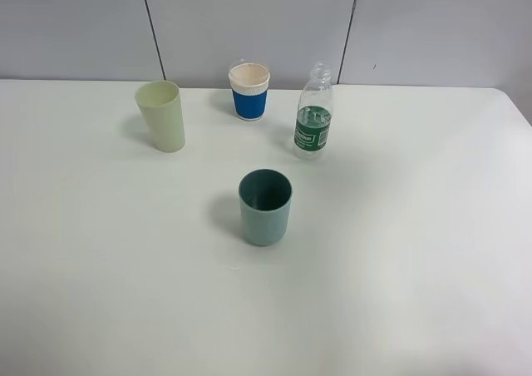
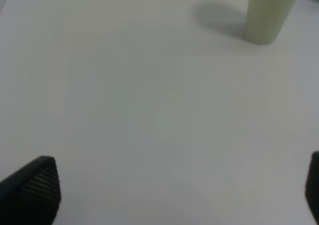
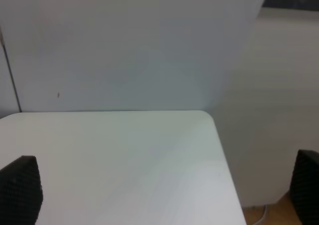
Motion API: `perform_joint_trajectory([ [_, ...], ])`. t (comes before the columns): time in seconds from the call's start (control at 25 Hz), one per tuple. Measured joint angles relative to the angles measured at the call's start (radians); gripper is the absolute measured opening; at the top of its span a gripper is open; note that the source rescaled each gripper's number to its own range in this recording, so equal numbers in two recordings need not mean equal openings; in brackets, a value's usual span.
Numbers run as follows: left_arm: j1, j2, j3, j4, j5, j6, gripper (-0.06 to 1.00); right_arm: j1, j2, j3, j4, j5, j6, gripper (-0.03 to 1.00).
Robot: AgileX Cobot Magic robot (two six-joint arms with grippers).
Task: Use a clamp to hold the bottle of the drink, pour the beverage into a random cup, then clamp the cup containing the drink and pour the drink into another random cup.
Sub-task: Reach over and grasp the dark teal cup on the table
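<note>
Bottle (image 1: 313,114): far, right of centre, uncapped; green label, white lettering unreadable.
Teal cup (image 1: 265,207): centre, nearest.
Yellow-green cup (image 1: 162,116): far left; also in left wrist view.
Left pincer (image 2: 172,195): wide, empty, over bench (image 2: 124,110); wrist view only.
Right pincer (image 3: 162,190): wide, empty, facing bench's far right corner.

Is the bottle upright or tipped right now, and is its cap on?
Upright: the bottle stands on its base on the table, neck up. Its mouth looks open, with no cap.
</note>
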Motion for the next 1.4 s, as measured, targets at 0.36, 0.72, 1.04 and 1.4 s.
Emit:
perform_joint_trajectory([
  [0.36,0.000,0.000,0.000,0.000,0.000,0.000,1.00,-0.001,-0.262,0.075,-0.031,0.145,-0.001,1.00],
  [0.72,0.000,0.000,0.000,0.000,0.000,0.000,1.00,-0.001,-0.502,0.277,-0.006,0.160,-0.001,1.00],
  [1.04,0.000,0.000,0.000,0.000,0.000,0.000,1.00,-0.001,-0.635,0.361,0.005,0.192,-0.001,1.00],
  [1.4,0.000,0.000,0.000,0.000,0.000,0.000,1.00,-0.001,-0.768,0.463,0.114,0.249,-0.001,1.00],
])
